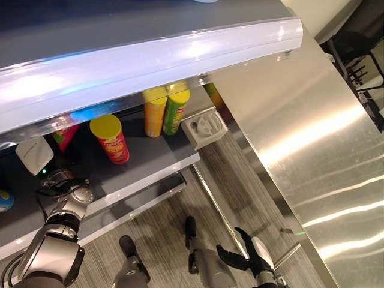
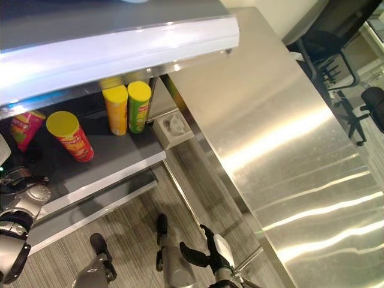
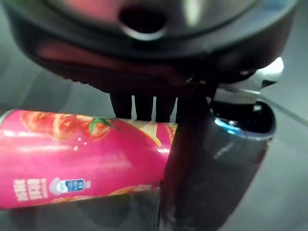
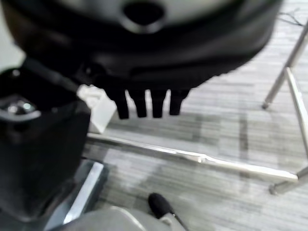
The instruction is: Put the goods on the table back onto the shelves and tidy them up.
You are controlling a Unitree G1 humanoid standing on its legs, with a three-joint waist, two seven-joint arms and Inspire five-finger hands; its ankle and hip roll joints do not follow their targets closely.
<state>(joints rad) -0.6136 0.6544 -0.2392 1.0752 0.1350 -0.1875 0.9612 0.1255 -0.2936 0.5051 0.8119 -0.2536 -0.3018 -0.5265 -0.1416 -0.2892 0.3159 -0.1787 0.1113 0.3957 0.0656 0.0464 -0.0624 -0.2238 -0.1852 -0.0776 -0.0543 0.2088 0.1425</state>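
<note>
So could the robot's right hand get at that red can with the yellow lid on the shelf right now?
Probably not easily. The right hand hangs low over the floor, well away from the red can, which stands under the overhanging upper shelf; the left hand is on that side.

A shelf (image 1: 150, 159) runs across the left of the scene, under an upper shelf (image 1: 150, 60) that overhangs it. On the shelf, one upright can (image 1: 110, 138) stands toward the left; right of it and farther back, two upright cans (image 1: 166, 111) stand side by side, touching. A lying can (image 3: 72, 159) rests at the shelf's left end, with the left hand (image 1: 60, 180) closed around it. A white block (image 1: 204, 129) sits at the shelf's right end. The surface (image 1: 312, 138) stretches along the right of the scene. The right hand (image 1: 252, 255) hangs low over the floor (image 1: 174, 222), near the surface's left edge. Chairs (image 2: 354, 96) stand at the far right beyond the surface.
</note>
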